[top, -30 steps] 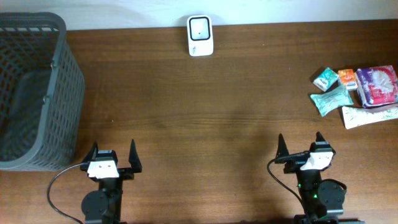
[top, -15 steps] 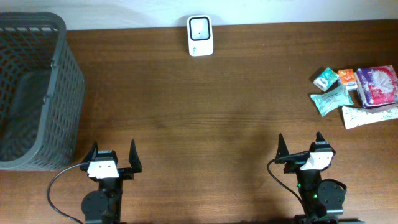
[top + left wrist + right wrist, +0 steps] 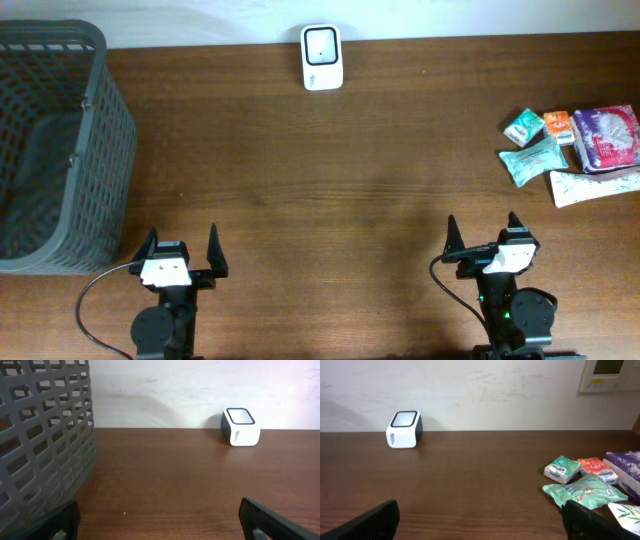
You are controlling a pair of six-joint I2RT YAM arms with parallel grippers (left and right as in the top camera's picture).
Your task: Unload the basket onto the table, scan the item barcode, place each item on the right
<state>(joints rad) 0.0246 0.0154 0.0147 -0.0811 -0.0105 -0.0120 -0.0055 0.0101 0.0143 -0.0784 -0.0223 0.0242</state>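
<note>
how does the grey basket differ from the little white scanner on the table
The basket is dark grey; the scanner is white with a dark-framed top window. The basket has open lattice walls; the scanner is a solid block. The basket is far larger than the scanner. The basket sits at the left end of the table, the scanner at its far edge by the wall. Both stand upright.

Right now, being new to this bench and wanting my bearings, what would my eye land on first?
The big grey mesh basket fills the table's far left, and a heap of colourful packets sits at the far right. Between them, at the back edge by the wall, stands the small white scanner. The left tool and right tool stand open and empty at the front.
</note>
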